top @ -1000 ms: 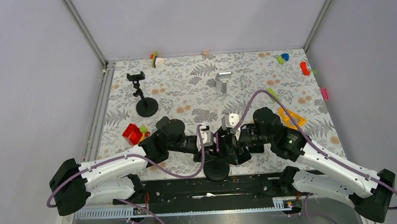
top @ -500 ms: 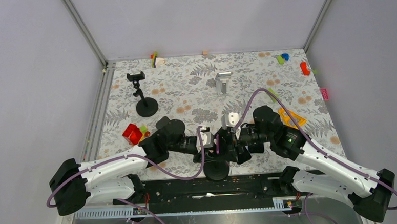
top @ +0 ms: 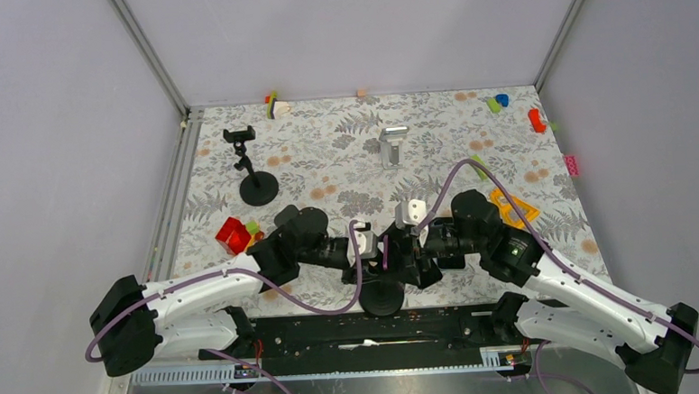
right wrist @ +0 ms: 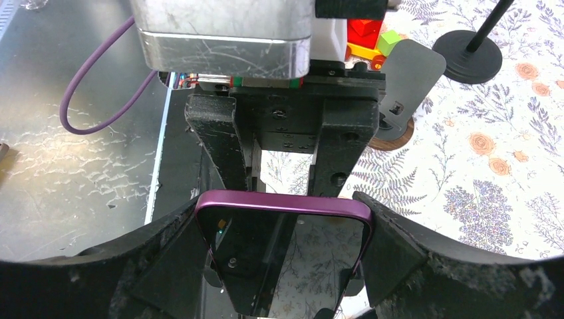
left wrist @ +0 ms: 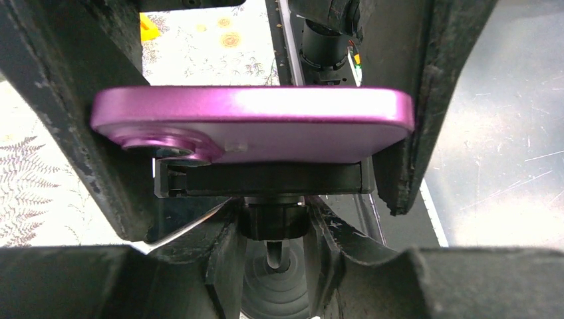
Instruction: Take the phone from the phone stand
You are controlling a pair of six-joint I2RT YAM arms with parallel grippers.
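A magenta phone sits in the clamp of a black phone stand, whose round base rests at the table's near edge. From the left, my left gripper is shut on the stand's neck just under the clamp. My right gripper comes from the right, and its fingers press against both long edges of the phone. In the top view both grippers meet over the base and hide most of the phone.
A second black stand is at the back left and a silver stand at the back centre. A red block lies left of the arms and an orange triangle to the right. Small toys lie at the far right.
My right gripper's jaws have closed in from wide open onto the phone's edges. The left gripper has stayed on the stand's neck.
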